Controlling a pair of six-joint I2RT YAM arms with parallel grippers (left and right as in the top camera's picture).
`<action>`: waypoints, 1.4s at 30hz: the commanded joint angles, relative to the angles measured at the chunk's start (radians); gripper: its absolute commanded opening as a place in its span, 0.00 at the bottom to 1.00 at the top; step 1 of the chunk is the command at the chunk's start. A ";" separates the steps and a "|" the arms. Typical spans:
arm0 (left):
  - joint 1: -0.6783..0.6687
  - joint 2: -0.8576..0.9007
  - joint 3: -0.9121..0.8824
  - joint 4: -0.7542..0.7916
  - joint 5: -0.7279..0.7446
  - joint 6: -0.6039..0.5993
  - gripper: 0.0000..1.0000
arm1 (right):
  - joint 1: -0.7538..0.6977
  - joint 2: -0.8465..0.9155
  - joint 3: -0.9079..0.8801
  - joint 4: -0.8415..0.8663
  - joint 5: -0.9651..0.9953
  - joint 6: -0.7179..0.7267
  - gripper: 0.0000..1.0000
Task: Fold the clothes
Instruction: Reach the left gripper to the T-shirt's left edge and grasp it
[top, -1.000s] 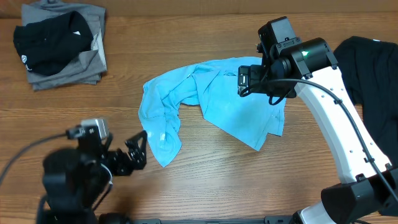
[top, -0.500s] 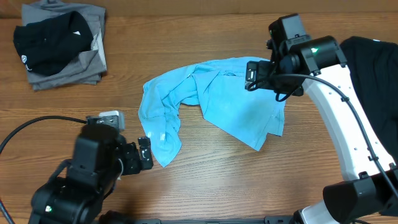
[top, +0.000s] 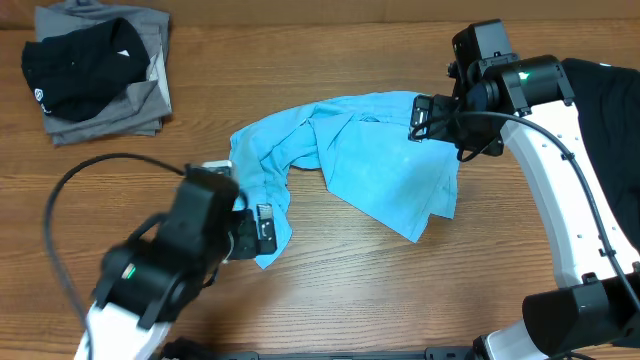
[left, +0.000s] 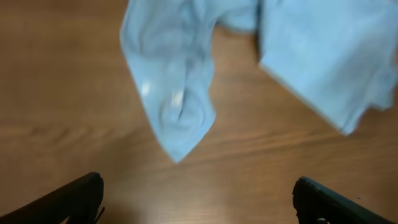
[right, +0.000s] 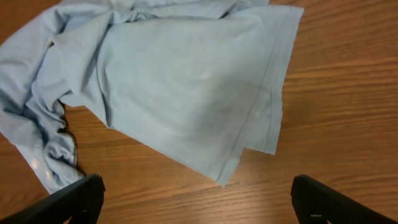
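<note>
My left pincer (top: 262, 228) stands wide apart and grips nothing, high over the wooden table (top: 340, 300). Just ahead of it, between the lines of my jaws, lies the near tip of the light-blue T-shirt (left: 171, 93), a rumpled tongue of cloth that I cannot see touching me. From there the shirt runs ahead and to the right. My right pincer (top: 420, 118) gapes just as wide and is also empty, hanging at the shirt's far right corner, with the flatter panel and its stitched hem spread below and in front of it. Behind my right arm lies a plain black T-shirt (top: 610, 110). Well beyond my left pincer sits a folded pile (top: 95, 75), black on grey.
</note>
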 joint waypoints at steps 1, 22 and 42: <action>-0.007 0.143 0.013 -0.054 0.020 -0.097 1.00 | -0.004 -0.006 0.000 -0.012 0.011 0.021 1.00; 0.013 0.585 -0.054 0.021 -0.023 -0.190 0.88 | -0.172 -0.006 -0.011 -0.098 0.082 0.153 1.00; 0.093 0.612 -0.222 0.279 0.057 -0.116 0.76 | -0.172 -0.006 -0.130 -0.047 0.047 0.161 1.00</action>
